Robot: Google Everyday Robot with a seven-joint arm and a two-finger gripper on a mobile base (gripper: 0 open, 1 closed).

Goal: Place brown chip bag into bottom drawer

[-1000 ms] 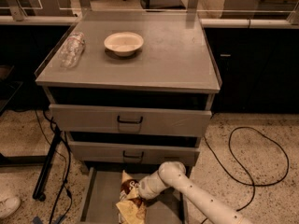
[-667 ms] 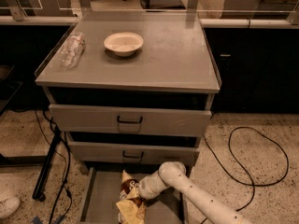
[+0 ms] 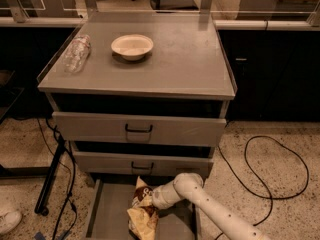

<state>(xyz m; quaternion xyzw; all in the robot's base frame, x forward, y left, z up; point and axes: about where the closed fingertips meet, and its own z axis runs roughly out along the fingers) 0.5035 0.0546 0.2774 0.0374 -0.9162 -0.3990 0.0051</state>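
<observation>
In the camera view, the bottom drawer (image 3: 109,215) is pulled out at the foot of the grey cabinet, its flat floor bare along the left side. The brown chip bag (image 3: 142,217) sits inside it near the middle, dark top tipped toward the cabinet and pale crumpled lower half toward the drawer's front edge. The gripper (image 3: 153,199) presses against the bag's upper right part, at the end of the white arm (image 3: 212,211) that reaches in from the lower right. The bag hides its tip, but the gripper is still closed on the bag.

Above, the two higher drawers (image 3: 138,129) are closed. On the surface (image 3: 185,59), a white bowl (image 3: 132,46) stands toward the back, left of centre. A clear plastic bottle (image 3: 76,53) lies along the left edge. A black cable (image 3: 272,171) loops on the floor to the right.
</observation>
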